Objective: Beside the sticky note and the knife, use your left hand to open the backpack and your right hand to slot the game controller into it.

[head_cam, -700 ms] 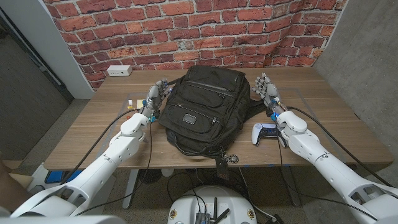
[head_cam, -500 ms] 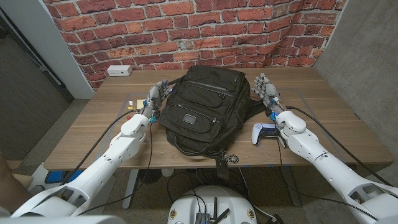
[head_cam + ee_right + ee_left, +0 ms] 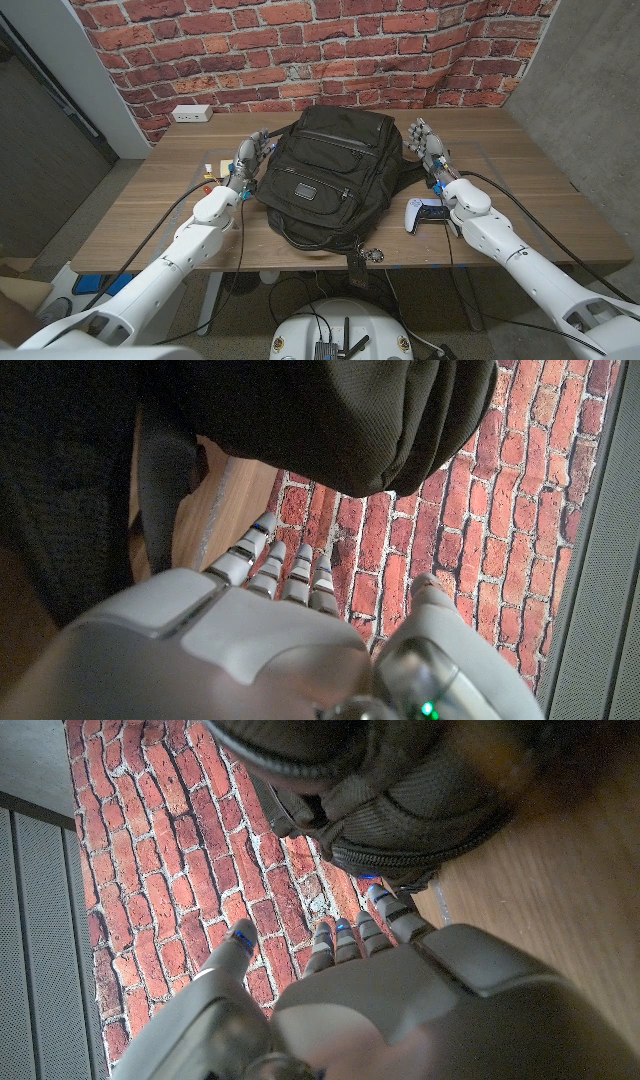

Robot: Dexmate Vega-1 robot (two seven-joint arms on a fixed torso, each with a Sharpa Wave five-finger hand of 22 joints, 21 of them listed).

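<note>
A big black fabric backpack [image 3: 330,170] is seen lying in the middle of the brown wooden table [image 3: 540,180], with its zips closed. The left hand [image 3: 250,157] is held up just beside the backpack's left side, with its fingers [image 3: 345,938] spread apart and nothing held in them. The right hand [image 3: 428,145] is held up just beside the backpack's right side, and its fingers [image 3: 285,565] are also apart, with nothing held. It cannot be told if either hand is touching the bag.

A white and black game controller [image 3: 427,215] is seen on the table, near the right arm's wrist and right of the backpack. It is not held by any hand.

Some small yellow and red things [image 3: 208,172] are seen on the table to the left of the left hand, too small to be told apart. A white power strip [image 3: 191,113] is seen at the far left of the table, by the red brick wall [image 3: 300,50].
</note>
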